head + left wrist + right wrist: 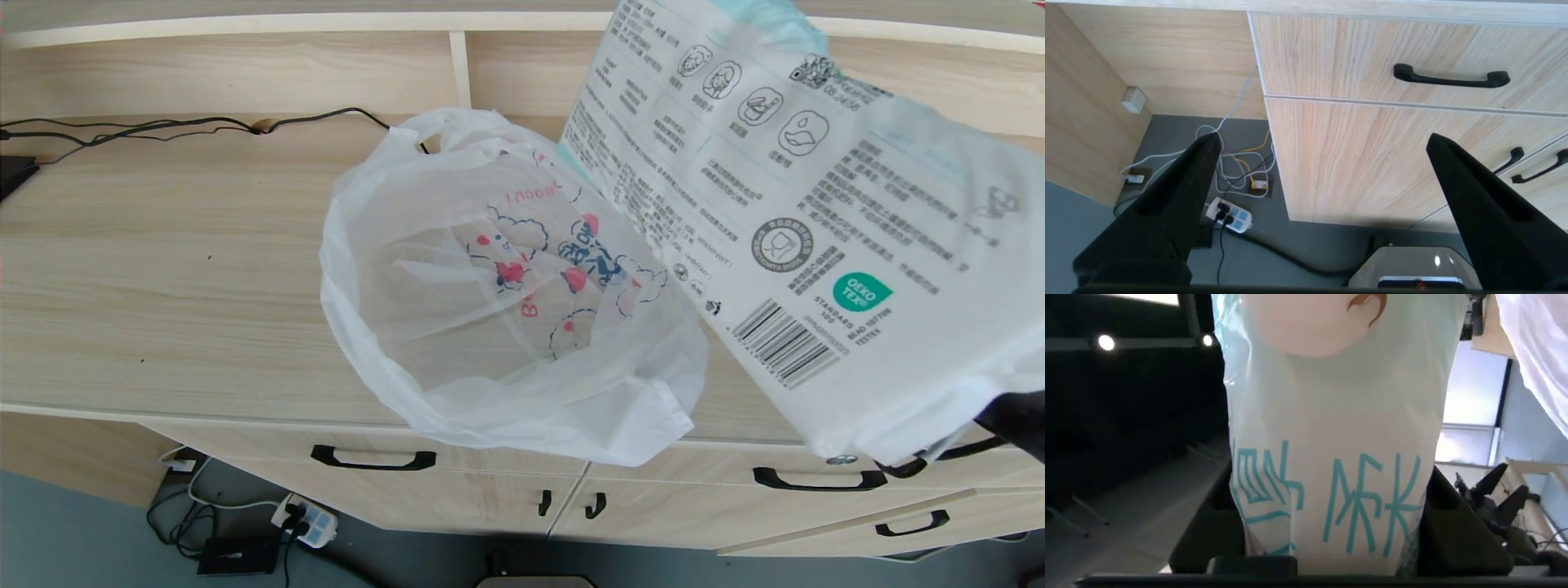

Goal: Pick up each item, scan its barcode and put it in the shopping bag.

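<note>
**SCAN STEP: PACK HELD UP, BAG DROP NEXT**

Clamps right gripper (1331,531) fingers (1204,535) on the white pack (784,220), one on each side of its lower end. Holds it raised and tilted at 3 o'clock of the shopping bag (555,408), with the barcode (780,343) facing the head camera. Overlaps the bag rim at about 2 o'clock in the head view; cannot tell if touching.

Reads as the scan step, judging by the presented barcode. Next move: swing toward 9 o'clock over the bag mouth, tip the pack end-down, then release. Looks tight: a large pack against a soft mouth. Risks snagging the thin rim and folding or dragging the bag.

Shows left gripper (1323,143) fingers spread wide, holding nothing, low in front of the drawers (1388,90), with a power strip (1231,216) on the floor beyond.

Edges:
- Counter (163,269) front edge right at 6 o'clock of the bag, bag bottom seemingly hanging just over it.
- Back panel (245,73) at 12 o'clock.
- Cables (163,126) at 10 to 11 o'clock, one running right up to the bag.

Open room: bare counter at 9 o'clock of the bag.
</note>
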### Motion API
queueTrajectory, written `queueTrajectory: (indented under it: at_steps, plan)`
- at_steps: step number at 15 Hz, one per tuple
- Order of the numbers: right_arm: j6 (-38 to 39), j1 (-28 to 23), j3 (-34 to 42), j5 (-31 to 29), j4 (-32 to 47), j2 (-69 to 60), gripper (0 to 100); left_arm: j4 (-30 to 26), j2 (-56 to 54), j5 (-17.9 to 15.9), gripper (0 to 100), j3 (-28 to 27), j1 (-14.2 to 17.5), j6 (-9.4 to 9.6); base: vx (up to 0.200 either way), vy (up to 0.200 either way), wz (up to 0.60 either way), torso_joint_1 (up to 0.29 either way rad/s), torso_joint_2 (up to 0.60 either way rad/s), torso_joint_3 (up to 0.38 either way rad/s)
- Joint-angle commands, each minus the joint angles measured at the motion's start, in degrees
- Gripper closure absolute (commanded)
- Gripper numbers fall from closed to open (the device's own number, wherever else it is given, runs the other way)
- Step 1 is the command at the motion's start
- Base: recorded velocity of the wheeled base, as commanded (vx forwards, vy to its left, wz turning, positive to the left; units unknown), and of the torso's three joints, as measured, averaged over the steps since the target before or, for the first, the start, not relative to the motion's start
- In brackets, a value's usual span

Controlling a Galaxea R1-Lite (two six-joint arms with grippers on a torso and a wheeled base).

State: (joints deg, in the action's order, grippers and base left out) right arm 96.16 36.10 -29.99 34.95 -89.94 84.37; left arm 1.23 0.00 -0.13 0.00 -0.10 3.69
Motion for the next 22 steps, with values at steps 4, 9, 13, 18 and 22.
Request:
queueTrajectory:
  at_steps: [4, 9, 13, 18, 22]
  plan:
    - [-21.5, -8.0, -4.6, 7.6, -0.1, -3.2, 100, -0.2, 0.1, 0.0, 0, 0.0, -0.1, 0.00, 0.000, 0.000, 0.00, 0.000, 0.00, 0.000]
    - [-31.1, -29.6, -5.3, 23.8, 0.4, -9.7, 100, -0.2, 0.1, 0.0, 0, 0.0, 0.0, 0.00, 0.000, 0.000, 0.00, 0.000, 0.00, 0.000]
    - [-44.0, -55.0, -8.6, 35.4, 0.4, -6.3, 100, -0.3, 0.1, 0.0, 0, 0.0, -0.1, 0.17, 0.000, 0.000, 0.00, 0.000, 0.00, 0.000]
    - [-60.0, -51.8, -8.4, 43.0, 0.4, -2.1, 100, -0.2, 0.1, 0.0, 0, 0.0, -0.1, 0.17, 0.000, 0.000, 0.00, 0.000, 0.00, 0.000]
    - [-80.1, -52.1, -10.9, 42.6, 0.4, 5.1, 100, -0.2, 0.1, 0.0, 0, 0.0, 0.0, 0.00, 0.000, 0.000, 0.00, 0.000, 0.00, 0.000]
